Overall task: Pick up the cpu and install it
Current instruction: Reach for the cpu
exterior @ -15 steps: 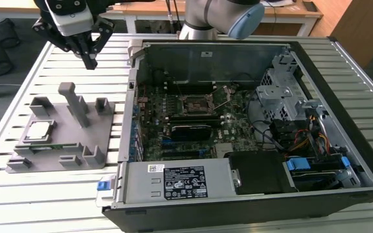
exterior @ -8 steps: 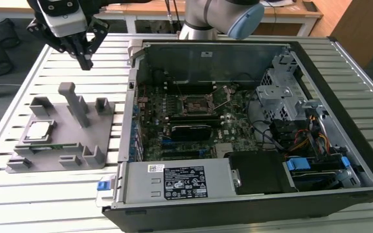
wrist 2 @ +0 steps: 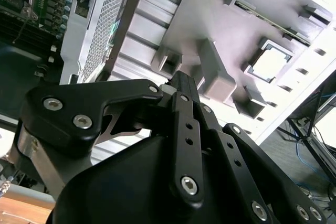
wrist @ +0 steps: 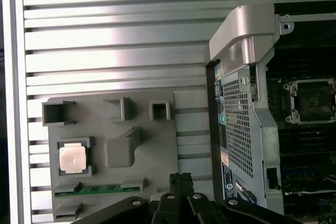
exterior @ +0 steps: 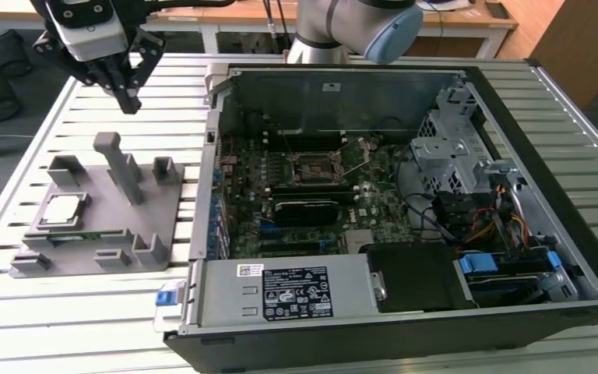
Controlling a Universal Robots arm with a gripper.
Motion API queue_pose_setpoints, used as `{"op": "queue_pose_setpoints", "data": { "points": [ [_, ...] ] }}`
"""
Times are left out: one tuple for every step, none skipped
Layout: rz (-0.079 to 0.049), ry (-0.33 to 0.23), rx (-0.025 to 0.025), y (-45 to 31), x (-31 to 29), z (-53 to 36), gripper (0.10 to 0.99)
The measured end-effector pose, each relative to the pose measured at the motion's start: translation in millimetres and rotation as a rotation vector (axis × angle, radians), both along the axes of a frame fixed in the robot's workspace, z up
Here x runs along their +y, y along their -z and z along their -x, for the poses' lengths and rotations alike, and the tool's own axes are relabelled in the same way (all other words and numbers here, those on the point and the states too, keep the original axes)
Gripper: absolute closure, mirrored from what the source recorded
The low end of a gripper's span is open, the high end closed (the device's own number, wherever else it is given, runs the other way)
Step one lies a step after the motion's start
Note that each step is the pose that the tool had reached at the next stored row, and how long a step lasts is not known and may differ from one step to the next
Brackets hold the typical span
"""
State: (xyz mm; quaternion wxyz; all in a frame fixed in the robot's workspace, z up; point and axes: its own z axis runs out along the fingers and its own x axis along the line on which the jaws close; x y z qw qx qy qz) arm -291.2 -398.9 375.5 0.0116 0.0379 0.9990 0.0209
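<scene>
Gripper (wrist: 180,178) linkage cut off at the frame edge in both wrist views; fingertips pressed together, holding nothing, above grey fixture (exterior: 169,209). cpu (wrist: 72,158) lies in the fixture's square pocket. Beyond, socket (wrist: 310,100) half-shadowed inside open case (exterior: 382,343)

We see the cpu (exterior: 62,209), a small square chip, silvery metal top facing up, lying flat in a square recess of the grey holder (exterior: 122,222).
</scene>
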Motion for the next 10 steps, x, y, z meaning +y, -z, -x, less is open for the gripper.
{"op": "queue_pose_setpoints", "data": {
  "points": [
    [0.000, 0.000, 0.0000, 0.2, 0.0, 1.1, 0.980],
    [0.000, 0.000, 0.0001, 0.4, 0.0, 2.3, 0.980],
    [0.000, 0.000, 0.0000, 0.6, 0.0, 3.6, 0.980],
    [0.000, 0.000, 0.0000, 0.8, 0.0, 5.1, 0.980],
    [0.000, 0.000, 0.0000, 1.1, 0.0, 6.7, 0.980],
    [0.000, 0.000, 0.0000, 1.3, 0.0, 8.1, 0.980],
    [0.000, 0.000, 0.0000, 1.5, 0.0, 9.5, 0.980],
    [0.000, 0.000, 0.0000, 1.7, 0.0, 11.0, 0.980],
    [0.000, 0.000, 0.0000, 1.9, 0.0, 12.4, 0.980],
    [0.000, 0.000, 0.0000, 2.1, 0.0, 13.9, 0.980]
  ]
}}
